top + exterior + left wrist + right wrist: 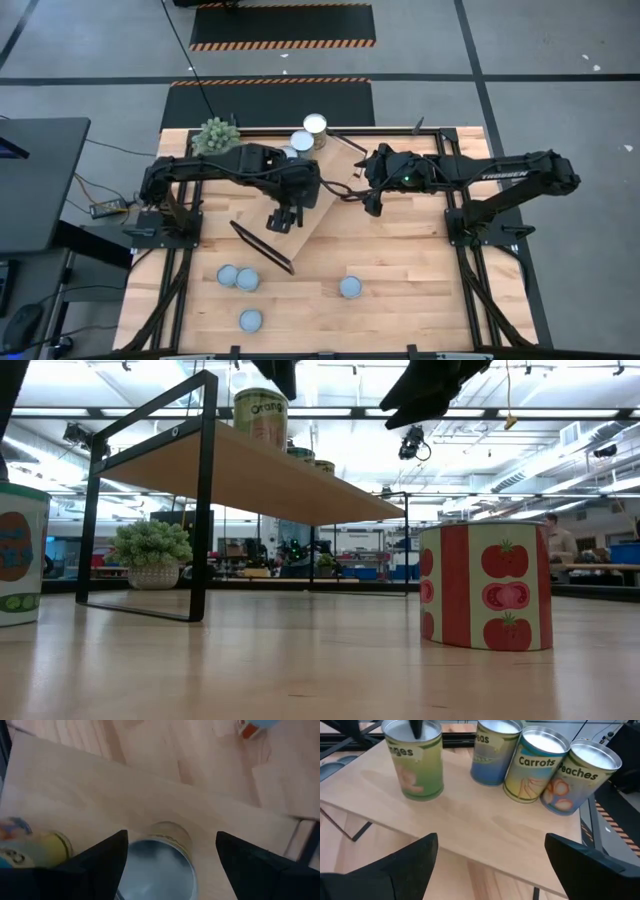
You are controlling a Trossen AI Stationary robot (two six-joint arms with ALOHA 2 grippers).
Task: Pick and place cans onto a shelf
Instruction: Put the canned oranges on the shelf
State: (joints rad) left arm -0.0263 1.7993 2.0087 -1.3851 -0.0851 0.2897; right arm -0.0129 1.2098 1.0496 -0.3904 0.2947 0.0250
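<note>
Both claws are up over the shelf (pixel 320 215) right now. Left gripper (pixel 170 857) hangs just above a can (pixel 157 870) that stands on the shelf board. Its two fingers (pixel 100 857) are spread wide, one on each side of the can's round silver top, and they do not squeeze it. I think the can stands there on its own, so I judge this can is placed and the claw only needs to lift away.

From the right gripper (pixel 490 865) I look along the board. Its fingers are wide apart too, and it holds nothing. Ahead of it stand four cans in a loose row: a green one (pixel 415 760) with the other claw's tip over it, then a blue one (pixel 492 752), a carrots can (pixel 535 765) and a peaches can (pixel 577 777). The last three sit close together, touching or nearly so. I guess they are packed tight at that end to leave room on the board for more.

Looking from above, four more cans wait on the table, below the claws and well apart from them: two side by side (pixel 238 277), one nearer the table edge (pixel 250 320), and one alone (pixel 350 287). A little green plant (pixel 215 135) sits behind the left arm.

So about half the job is done, I think. My next move would be to send an empty claw down to one of the table cans.
</note>
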